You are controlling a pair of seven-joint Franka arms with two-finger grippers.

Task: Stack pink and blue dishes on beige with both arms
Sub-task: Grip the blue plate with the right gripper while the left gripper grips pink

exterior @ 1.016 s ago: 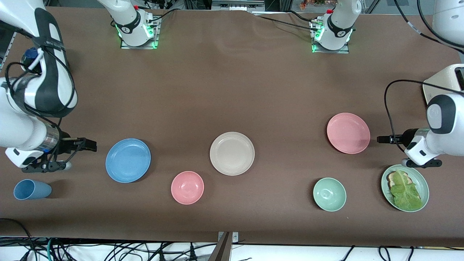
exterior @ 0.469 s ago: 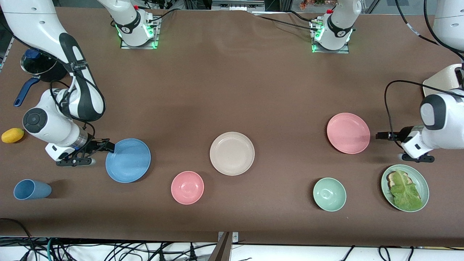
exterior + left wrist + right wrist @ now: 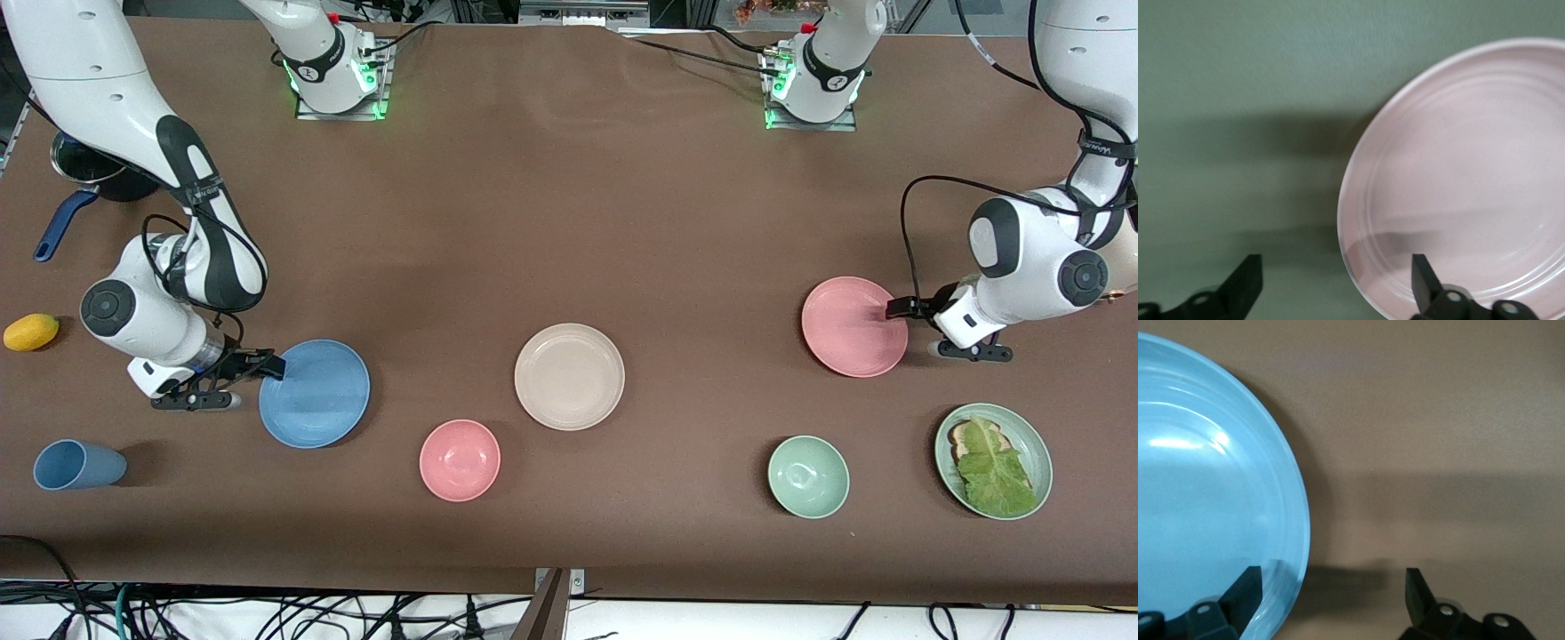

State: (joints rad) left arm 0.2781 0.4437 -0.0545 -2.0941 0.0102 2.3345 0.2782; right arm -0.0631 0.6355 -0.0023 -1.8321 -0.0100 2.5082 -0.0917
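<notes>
1. Both arms are at the grasping step, each lined up on a plate's rim; nothing is lifted.
2. The right gripper [image 3: 271, 364] stands wide, one finger over the blue plate [image 3: 314, 393], the other outside its rim.
3. The left gripper [image 3: 893, 308] is equally wide, straddling the pink plate [image 3: 853, 326] at its edge.
4. The beige plate [image 3: 569, 376] lies bare between them, well apart from both.
5. Next, I'd guess, each claw must pinch its rim, then lift.
</notes>
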